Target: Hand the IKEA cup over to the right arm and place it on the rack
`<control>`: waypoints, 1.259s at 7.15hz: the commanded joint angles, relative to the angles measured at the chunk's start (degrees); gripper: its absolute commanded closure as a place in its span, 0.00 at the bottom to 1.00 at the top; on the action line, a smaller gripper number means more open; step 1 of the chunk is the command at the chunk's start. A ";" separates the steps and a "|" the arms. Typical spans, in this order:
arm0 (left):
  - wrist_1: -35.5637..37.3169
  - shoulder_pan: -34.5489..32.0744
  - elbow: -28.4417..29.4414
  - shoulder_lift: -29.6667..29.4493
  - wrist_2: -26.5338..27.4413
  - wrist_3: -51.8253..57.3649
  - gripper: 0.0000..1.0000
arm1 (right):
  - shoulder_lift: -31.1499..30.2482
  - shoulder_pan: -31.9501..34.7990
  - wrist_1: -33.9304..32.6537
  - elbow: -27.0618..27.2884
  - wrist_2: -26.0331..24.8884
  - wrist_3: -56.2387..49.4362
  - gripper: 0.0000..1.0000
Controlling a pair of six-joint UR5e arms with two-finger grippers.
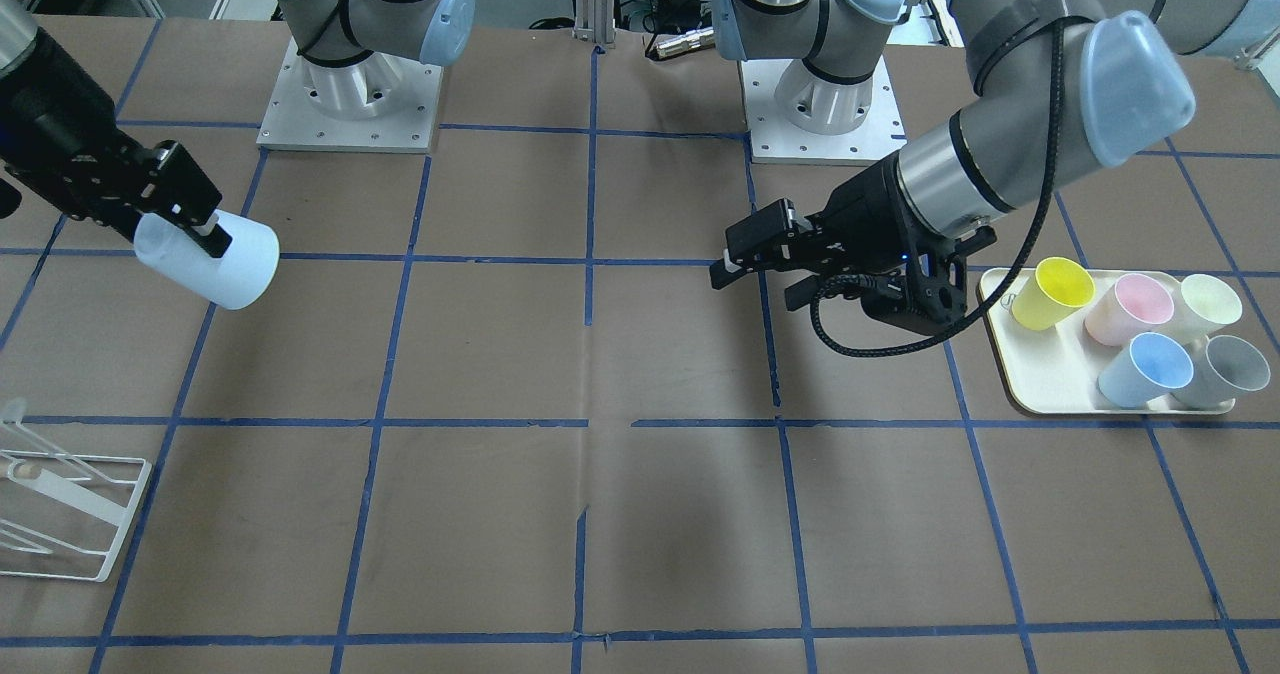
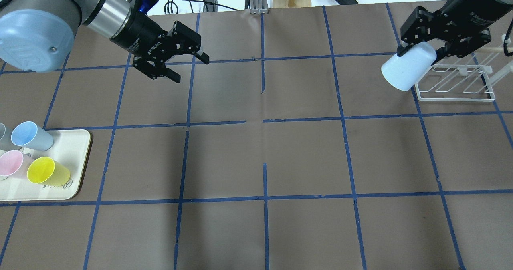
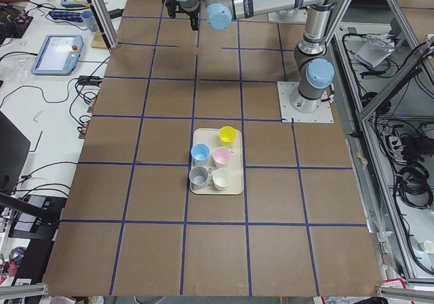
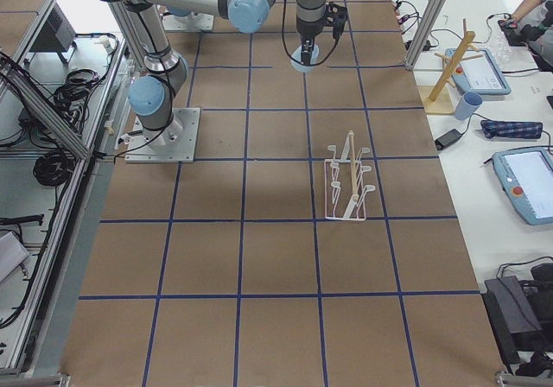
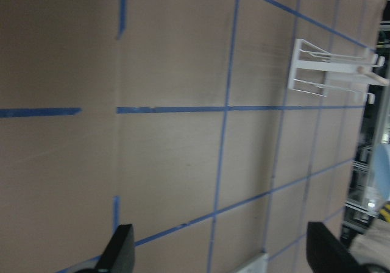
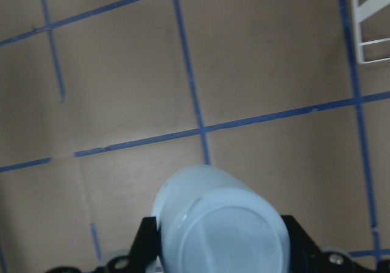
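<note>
Fingers of the right gripper (image 2: pixel 421 53) are pressed on the two sides of the IKEA cup (image 2: pixel 406 73), near its narrow end. The cup is held in the air above the table (image 2: pixel 304 158), upside down and nearly upright, with the wide end pointing away from the wrist. From the right wrist camera the same cup (image 6: pixel 219 224) fills the lower middle between the two black fingers (image 6: pixel 146 245), and a round flat end faces the lens. This seems to be the base, but the pale plastic is washed out and I cannot be fully sure. The cup does not touch the rack (image 2: pixel 457 99); in the overhead view it is just beside the end of the rack that faces the table centre. In the front-facing view the cup (image 1: pixel 215 264) is clearly apart from the rack (image 1: pixel 125 524), on the robot's side of it. The rack stands on the table with its slanted prongs, and a wooden bar runs along its middle. The left gripper (image 2: pixel 188 67) is well apart from the rack, over the other half of the table, and its fingers (image 5: pixel 119 251) stand wide apart. Farther still from the rack, at the opposite end of the table, lies the cream tray (image 2: pixel 78 150). A yellow cup (image 2: pixel 44 172), a pink cup (image 2: pixel 12 164) and a second blue cup (image 2: pixel 30 136) are on it.
</note>
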 commanded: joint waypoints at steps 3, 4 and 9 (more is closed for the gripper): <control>-2.12 -0.45 1.06 4.12 29.22 0.04 0.00 | 7.92 -1.29 -14.34 0.13 -17.83 -4.79 1.00; -2.20 -0.54 0.10 5.09 30.59 0.04 0.00 | 8.55 -5.05 -18.12 0.22 -17.22 -6.82 1.00; -2.46 -7.05 0.70 5.63 27.20 -4.01 0.00 | 13.48 -8.42 -22.19 0.22 -16.69 -9.65 1.00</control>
